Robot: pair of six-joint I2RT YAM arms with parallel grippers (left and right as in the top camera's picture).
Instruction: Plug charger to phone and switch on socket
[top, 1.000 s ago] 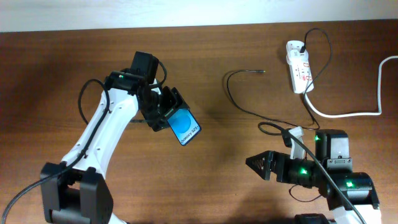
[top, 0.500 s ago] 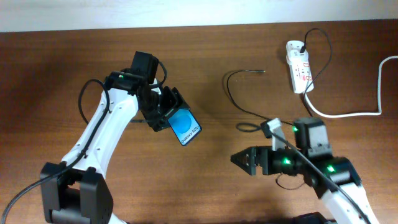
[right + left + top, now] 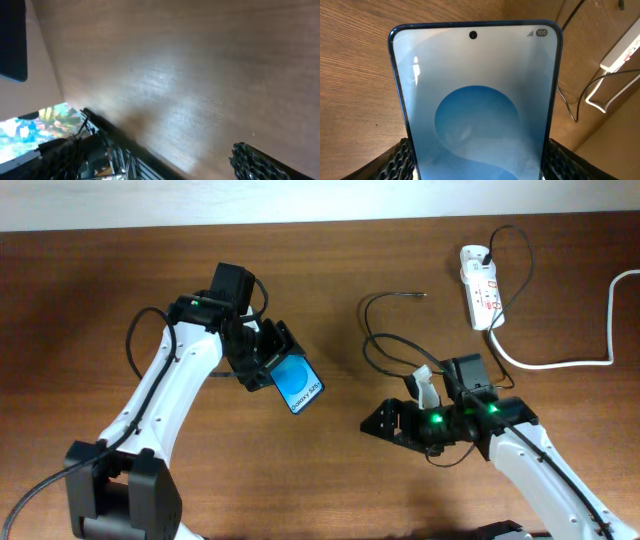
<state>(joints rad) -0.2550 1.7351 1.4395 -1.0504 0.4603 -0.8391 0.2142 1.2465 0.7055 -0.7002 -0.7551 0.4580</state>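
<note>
the phone's (image 3: 298, 386) lower end is hidden inside the left claw (image 3: 268, 360), which is clamped on its edges and holds it screen up, left of centre. part of the charger (image 3: 388, 352) cable disappears under the right arm; the right claw (image 3: 385, 423) gapes wide, empty. one phone, one charger, one socket (image 3: 481, 286) at the far right, two claws. brown wood-grain worktop (image 3: 90, 290), pale wall (image 3: 300, 200) behind.

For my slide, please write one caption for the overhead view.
Left tool grips the lit phone; the open right tool hovers by the black charger, with the white socket beyond.
</note>
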